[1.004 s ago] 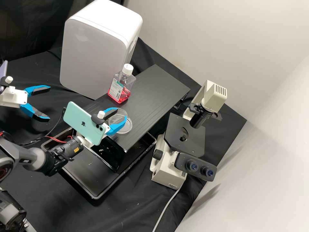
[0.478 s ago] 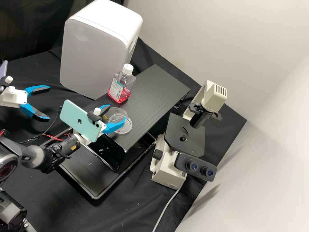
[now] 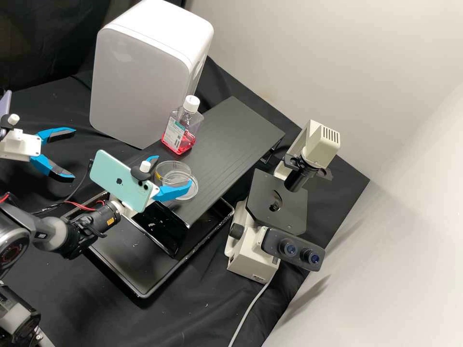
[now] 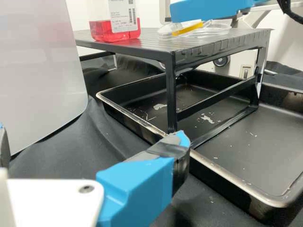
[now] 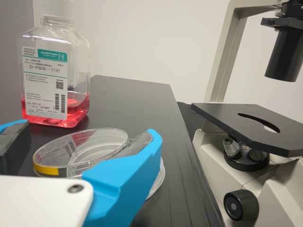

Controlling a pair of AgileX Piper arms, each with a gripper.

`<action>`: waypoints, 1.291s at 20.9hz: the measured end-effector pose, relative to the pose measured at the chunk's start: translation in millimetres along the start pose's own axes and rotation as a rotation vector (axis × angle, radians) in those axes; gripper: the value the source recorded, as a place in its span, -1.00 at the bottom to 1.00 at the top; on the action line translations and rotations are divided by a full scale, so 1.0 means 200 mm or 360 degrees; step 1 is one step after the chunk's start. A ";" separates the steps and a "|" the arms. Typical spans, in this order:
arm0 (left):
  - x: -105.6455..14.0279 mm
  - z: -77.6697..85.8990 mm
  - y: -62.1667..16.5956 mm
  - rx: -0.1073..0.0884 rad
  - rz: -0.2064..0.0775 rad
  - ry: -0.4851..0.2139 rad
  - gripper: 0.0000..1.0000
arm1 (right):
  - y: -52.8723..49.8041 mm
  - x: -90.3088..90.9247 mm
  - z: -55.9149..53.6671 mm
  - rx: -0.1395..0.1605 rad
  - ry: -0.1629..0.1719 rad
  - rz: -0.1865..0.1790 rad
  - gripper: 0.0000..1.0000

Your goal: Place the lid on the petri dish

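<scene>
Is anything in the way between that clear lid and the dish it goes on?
Nothing visible. The right pincer holds the lid tilted just above the petri dish; the pink bottle stands apart, farther back on the shelf.

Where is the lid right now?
High view, left of centre: the clear round plastic lid is tilted in the right gripper, partly over the clear petri dish on the black ribbed platform, near the pink-liquid flask.

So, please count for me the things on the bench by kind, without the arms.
white box: 1
bottle: 1
petri dish: 1
lid: 1
black stand: 1
tray: 1
microscope: 1
Total: 7
</scene>
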 end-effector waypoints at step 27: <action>0.00 0.00 0.000 0.0000 0.0000 0.0000 1.00 | -0.08 0.11 0.00 -0.0032 -0.0028 -0.0066 1.00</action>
